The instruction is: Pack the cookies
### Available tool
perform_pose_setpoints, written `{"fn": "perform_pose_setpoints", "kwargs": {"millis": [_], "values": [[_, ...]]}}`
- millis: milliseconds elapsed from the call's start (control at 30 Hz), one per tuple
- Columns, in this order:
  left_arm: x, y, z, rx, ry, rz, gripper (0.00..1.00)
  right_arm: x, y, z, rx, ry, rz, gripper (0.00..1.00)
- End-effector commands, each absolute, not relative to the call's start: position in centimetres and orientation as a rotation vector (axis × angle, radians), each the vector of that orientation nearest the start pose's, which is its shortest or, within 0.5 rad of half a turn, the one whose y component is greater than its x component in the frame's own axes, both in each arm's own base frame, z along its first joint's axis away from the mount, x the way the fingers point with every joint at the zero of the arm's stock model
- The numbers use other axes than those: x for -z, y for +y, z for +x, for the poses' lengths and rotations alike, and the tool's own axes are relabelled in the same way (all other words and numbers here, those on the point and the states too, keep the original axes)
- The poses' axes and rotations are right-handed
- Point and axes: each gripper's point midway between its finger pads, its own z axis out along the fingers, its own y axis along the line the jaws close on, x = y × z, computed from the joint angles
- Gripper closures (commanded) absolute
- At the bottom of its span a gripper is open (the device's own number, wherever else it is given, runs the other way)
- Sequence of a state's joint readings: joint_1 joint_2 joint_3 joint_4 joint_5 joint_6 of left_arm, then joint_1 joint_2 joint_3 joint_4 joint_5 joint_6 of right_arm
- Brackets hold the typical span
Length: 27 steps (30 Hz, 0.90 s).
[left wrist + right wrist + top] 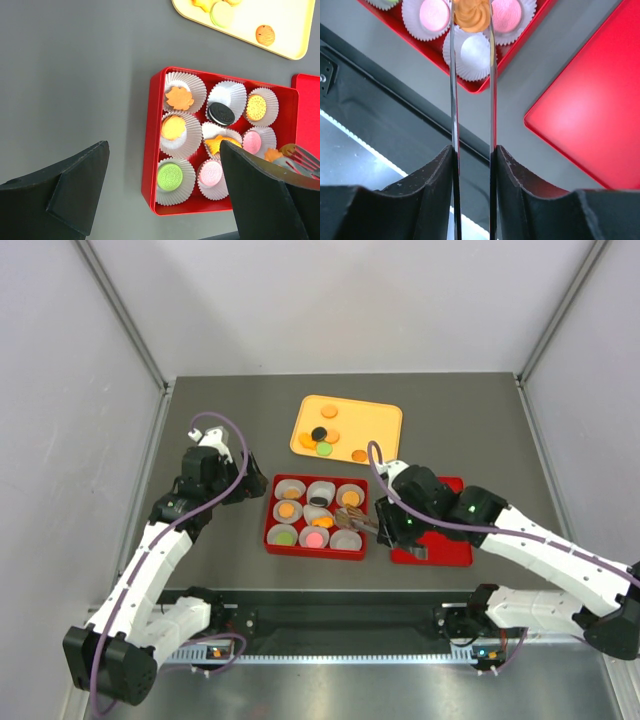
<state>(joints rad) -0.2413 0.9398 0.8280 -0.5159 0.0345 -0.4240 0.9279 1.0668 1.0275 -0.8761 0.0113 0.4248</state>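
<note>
Jaws: right gripper [472, 150] clamps tongs [453, 90] holding a cookie [471, 14] ahead, over the last empty cup [472, 55] — left gripper [165, 145] gapes, idle.

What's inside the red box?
White paper cups, eight holding cookies; the corner cup by the tongs' orange cookie is empty. What lies beneath each cookie is covered.

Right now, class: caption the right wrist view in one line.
The right gripper holds tongs pinching an orange cookie near an empty cup.
</note>
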Motion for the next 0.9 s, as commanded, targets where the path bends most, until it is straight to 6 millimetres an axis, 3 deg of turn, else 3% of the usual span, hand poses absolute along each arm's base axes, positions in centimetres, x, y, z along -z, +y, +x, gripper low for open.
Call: {"fn": "perform_pose_setpoints", "kwargs": {"millis": [0,533,867], "values": [[-19.4,-9.4,28.8,0.430,2.157,-0.178,0.04,-18.5,22.2,13.6,-0.580,2.468,-0.648,0.64],[-19.3,-9.4,28.8,0.429,2.160,-0.179,0.04,-17.3,21.8,11.3,-0.597,2.529,-0.720,0.64],[-19.2,-9.4,28.8,0.425,2.162,-0.182,0.04,-16.6,21.8,11.1,-0.583,2.542,-0.724,0.62]]}}
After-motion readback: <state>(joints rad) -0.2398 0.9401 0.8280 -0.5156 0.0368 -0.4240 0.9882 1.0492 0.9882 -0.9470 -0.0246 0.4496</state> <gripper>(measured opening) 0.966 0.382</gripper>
